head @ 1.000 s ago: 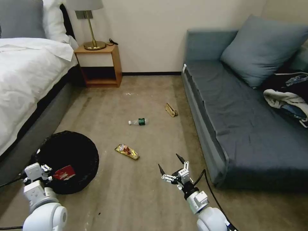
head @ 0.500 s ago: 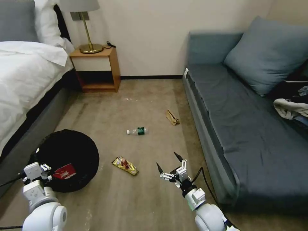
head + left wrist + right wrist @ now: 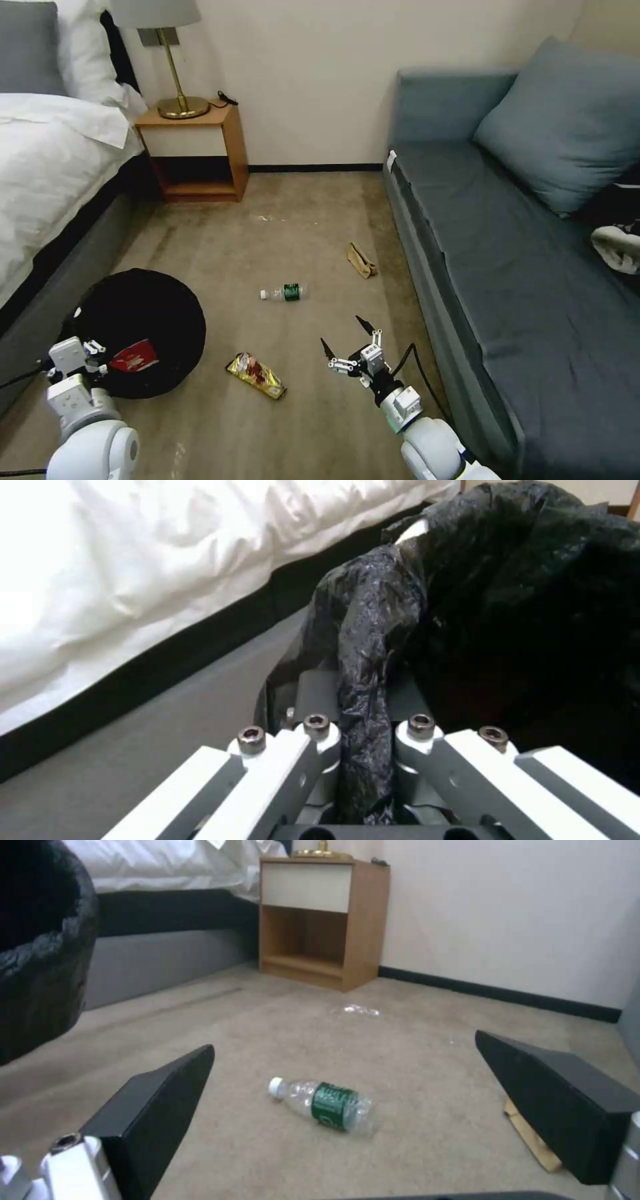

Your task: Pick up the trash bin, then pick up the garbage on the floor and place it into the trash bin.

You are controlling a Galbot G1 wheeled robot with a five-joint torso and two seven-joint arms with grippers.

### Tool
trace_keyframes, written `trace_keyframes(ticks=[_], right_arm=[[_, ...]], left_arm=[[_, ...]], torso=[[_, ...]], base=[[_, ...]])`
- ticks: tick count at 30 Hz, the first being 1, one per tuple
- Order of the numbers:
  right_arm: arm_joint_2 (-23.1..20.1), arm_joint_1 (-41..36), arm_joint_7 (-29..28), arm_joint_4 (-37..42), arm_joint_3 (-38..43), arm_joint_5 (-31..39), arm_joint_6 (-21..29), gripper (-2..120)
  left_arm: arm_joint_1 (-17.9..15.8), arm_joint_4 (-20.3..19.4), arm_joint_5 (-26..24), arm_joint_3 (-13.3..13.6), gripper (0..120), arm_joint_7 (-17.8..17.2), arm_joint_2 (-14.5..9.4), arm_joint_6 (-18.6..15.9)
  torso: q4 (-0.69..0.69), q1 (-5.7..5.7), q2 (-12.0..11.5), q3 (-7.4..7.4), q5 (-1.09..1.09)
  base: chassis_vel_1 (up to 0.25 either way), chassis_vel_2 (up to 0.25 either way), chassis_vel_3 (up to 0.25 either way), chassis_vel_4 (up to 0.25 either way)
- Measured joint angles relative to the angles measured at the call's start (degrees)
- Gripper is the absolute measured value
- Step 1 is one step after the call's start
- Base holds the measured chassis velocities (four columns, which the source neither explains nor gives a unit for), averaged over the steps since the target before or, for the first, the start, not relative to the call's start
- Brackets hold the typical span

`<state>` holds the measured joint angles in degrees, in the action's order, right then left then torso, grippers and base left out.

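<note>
Left wrist view: the left gripper (image 3: pixel 363 760) is seen pinched on the crinkly black-bagged rim of the low round white trash bin (image 3: pixel 373 630), a fold of bag caught between its fingers.
Right gripper (image 3: pixel 348 343): held well above the carpet, its black-tipped fingers (image 3: pixel 160 1095) spread wide with nothing between them.
Trash bin (image 3: pixel 143 320): carried at the robot's left, beside the bed; a crushed red-and-white packet (image 3: pixel 133 355) already lies inside it.
Clear bottle with green label (image 3: pixel 323 1100): lying on its side straight ahead of the open right gripper, well apart from the bin.
Gold-brown snack wrapper (image 3: pixel 257 375): on the floor between the bin and the right gripper, the nearest piece to the bin.
Brown paper scrap (image 3: pixel 361 261): farthest from the bin, close to the sofa base.
Step in hand: judged to be an approach to the next piece. The fingers are best lowered astride the bottle's label band, across its axis, since a round bottle may roll away.
Surface: short beige carpet (image 3: pixel 300 220), flat.
Room: white-sheeted bed (image 3: pixel 47 167), wooden bedside table (image 3: pixel 193 150), blue-grey sofa (image 3: pixel 507 267).
</note>
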<state>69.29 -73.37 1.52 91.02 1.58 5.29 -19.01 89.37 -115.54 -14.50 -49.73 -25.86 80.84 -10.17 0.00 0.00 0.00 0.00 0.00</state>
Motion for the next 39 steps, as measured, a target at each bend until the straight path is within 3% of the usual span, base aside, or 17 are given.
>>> trace_keyframes(ticks=[5, 9, 12, 13, 18, 19, 22, 27, 30, 34, 39], right_arm=[[-0.68, 1.76, 0.53, -0.78, -1.44, -0.04, 1.15, 100], [-3.26, 7.34, 1.27, -1.94, -7.32, 0.73, 4.90, 100], [-6.04, 14.91, 1.83, -4.03, -17.24, 4.47, 10.61, 100], [-6.04, 14.91, 1.83, -4.03, -17.24, 4.47, 10.61, 100], [-6.55, 25.97, 1.87, -8.42, -35.68, 9.78, 18.07, 100], [-6.55, 25.97, 1.87, -8.42, -35.68, 9.78, 18.07, 100], [-5.90, 30.90, 1.03, -9.07, -43.90, 9.96, 26.78, 100], [-5.12, 35.13, 2.32, -10.00, -47.72, 9.98, 33.93, 100], [-3.76, 37.71, 8.30, -12.20, -48.69, 9.75, 37.33, 100], [-2.19, 38.29, 14.53, -14.31, -47.79, 8.00, 39.11, 100], [-0.15, 37.87, 15.29, -16.53, -46.75, 6.38, 38.41, 100]], left_arm=[[-0.09, 0.05, 0.00, 0.01, 5, 0.00, 0.01, 0.00], [-0.17, 0.27, 0.04, -0.02, 5, 0.01, -0.01, 0.00], [-0.21, 0.34, 0.39, -0.02, 5, -0.02, 0.29, 0.00], [-0.21, 0.34, 0.39, -0.02, 5, -0.02, 0.29, 0.00], [-0.41, 0.33, 1.14, 0.03, 5, -0.04, 1.17, 0.00], [-0.41, 0.33, 1.14, 0.03, 5, -0.04, 1.17, 0.00], [-0.71, 0.27, 1.24, 0.01, 5, -0.04, 1.43, -0.04], [-0.94, 0.27, 1.25, -0.12, 5, -0.05, 1.88, 0.13], [-0.94, 0.30, 1.30, -0.19, 5, -0.08, 2.28, 0.56], [-0.95, 0.62, 1.90, -0.22, 5, -0.11, 2.72, 0.87], [-1.21, 0.88, 2.64, 0.00, 5, -0.13, 3.16, 0.96]], torso=[[-0.02, 0.01, 0.00, 0.00, 0.00], [-0.02, 0.01, 0.00, 0.01, -0.01], [0.03, 0.01, 0.00, 0.00, -0.02], [0.03, 0.01, 0.00, 0.00, -0.02], [0.01, 0.00, -0.01, 0.01, 0.01], [0.01, 0.00, -0.01, 0.01, 0.01], [-0.01, 0.01, 0.00, 0.00, 0.00], [0.00, 0.01, 0.00, 0.00, -0.01], [0.00, 0.01, 0.00, 0.00, -0.01], [0.00, 0.01, 0.00, 0.00, -0.01], [0.00, 0.00, 0.00, 0.00, -0.01]], base=[[-0.114, 0.129, 0.115, -0.125], [-0.037, 0.045, 0.029, -0.029], [0.000, 0.000, 0.000, 0.000], [0.000, 0.000, 0.000, 0.000], [0.000, 0.000, 0.000, 0.000], [0.000, 0.000, 0.000, 0.000], [0.000, 0.000, 0.000, 0.000], [0.000, 0.000, 0.000, 0.000], [0.000, 0.000, 0.000, 0.000], [0.000, 0.000, 0.000, 0.000], [0.000, 0.000, 0.000, 0.000]])
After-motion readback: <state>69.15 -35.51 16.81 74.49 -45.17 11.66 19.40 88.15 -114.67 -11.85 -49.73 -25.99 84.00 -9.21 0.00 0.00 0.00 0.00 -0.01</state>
